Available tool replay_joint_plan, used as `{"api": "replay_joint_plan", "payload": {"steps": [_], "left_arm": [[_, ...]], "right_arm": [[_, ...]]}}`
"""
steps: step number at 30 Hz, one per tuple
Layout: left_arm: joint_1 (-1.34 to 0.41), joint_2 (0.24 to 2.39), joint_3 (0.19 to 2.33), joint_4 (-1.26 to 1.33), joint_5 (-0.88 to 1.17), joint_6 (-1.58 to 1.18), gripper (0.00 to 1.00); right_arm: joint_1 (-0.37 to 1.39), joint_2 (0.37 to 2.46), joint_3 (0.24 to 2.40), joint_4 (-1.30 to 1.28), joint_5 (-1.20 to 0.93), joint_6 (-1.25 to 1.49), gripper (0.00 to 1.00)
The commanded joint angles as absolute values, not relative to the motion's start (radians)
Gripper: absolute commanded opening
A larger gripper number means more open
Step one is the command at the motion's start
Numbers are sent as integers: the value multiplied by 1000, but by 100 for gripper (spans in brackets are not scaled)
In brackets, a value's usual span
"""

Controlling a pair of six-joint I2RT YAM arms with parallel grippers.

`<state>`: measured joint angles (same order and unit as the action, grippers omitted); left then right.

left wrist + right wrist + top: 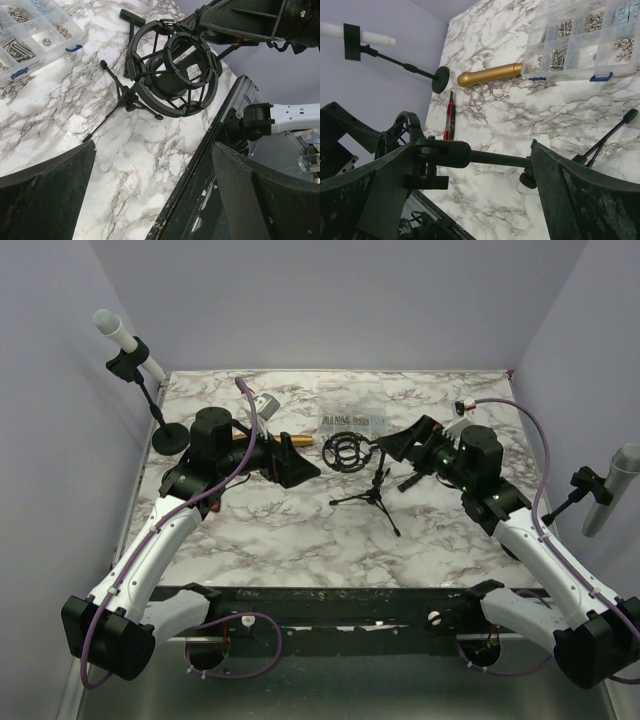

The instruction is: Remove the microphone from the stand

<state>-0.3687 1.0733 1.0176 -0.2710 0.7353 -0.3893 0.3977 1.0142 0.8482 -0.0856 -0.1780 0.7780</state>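
Toward the far edge of the tabletop [300, 530], the gold microphone [490, 74] lies flat beside the parts box [580, 45], out of the stand [172, 75] at mid-tabletop. Facing the stand, the left fingers [50, 190] gape wide, holding nothing. Spread wide, the right fingers [580, 200] straddle the stand's rod; they are not gripping it.

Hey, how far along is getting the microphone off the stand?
Looks done: the gold microphone lies on the table, and the shock mount on the stand looks empty. In hand: nothing; the left gripper is open, the right gripper open around the stand's bar. Left: closing the right gripper on the bar.
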Motion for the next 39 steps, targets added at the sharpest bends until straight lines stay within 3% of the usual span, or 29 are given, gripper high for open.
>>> {"api": "replay_joint_plan", "payload": {"steps": [1,17,31,33,39], "left_arm": [[-376,1058,1012,-260,754,-377,99],[-382,1062,1014,-265,751,-374,99],[-383,1064,1014,-264,750,-374,98],[-383,1064,1014,-263,751,-375,98],[-383,1068,1012,-259,753,-379,99]], "right_arm": [[393,1034,756,-196,-185,749,95],[388,1048,671,-128,-201,745,96],[387,919,798,-331,-22,610,99],[388,876,754,-335,-6,611,97],[388,809,636,-352,48,634,68]]}}
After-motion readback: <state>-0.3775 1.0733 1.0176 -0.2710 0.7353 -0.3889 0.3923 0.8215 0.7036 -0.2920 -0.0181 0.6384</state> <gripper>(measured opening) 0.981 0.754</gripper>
